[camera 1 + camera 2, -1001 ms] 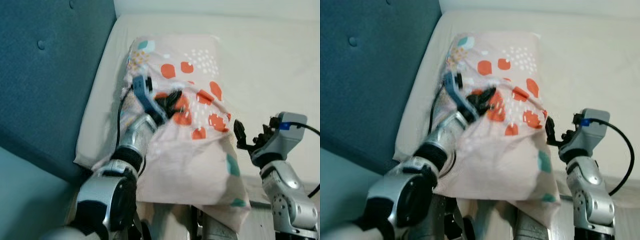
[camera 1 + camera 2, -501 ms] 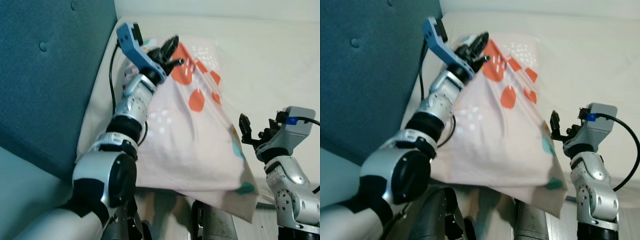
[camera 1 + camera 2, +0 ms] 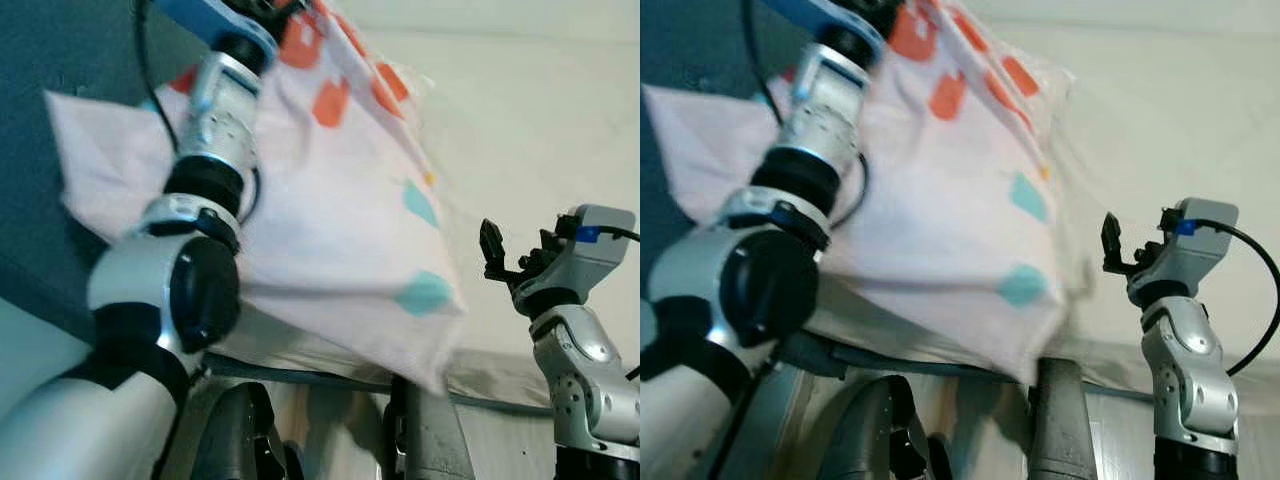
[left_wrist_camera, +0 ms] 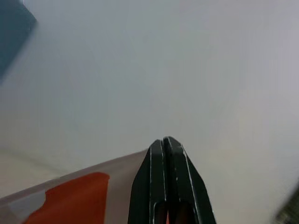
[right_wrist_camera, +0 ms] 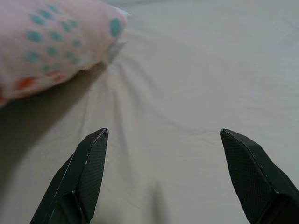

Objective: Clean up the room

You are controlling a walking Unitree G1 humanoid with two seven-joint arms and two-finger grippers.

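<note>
Our left end effector [image 4: 164, 145], fingers pinched tight, lifts the soft, light pink pillow with orange and teal spots [image 3: 340, 200] by its fabric; the limp pillow sags, so the far corner wants support. Our right end effector [image 5: 163, 172] hangs spread wide and empty over the beige bed sheet [image 5: 196, 74].

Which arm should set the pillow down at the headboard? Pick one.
Left. The left gripper is already shut on the pillow, lifted beside the headboard. The right gripper is open over the sheet.
</note>
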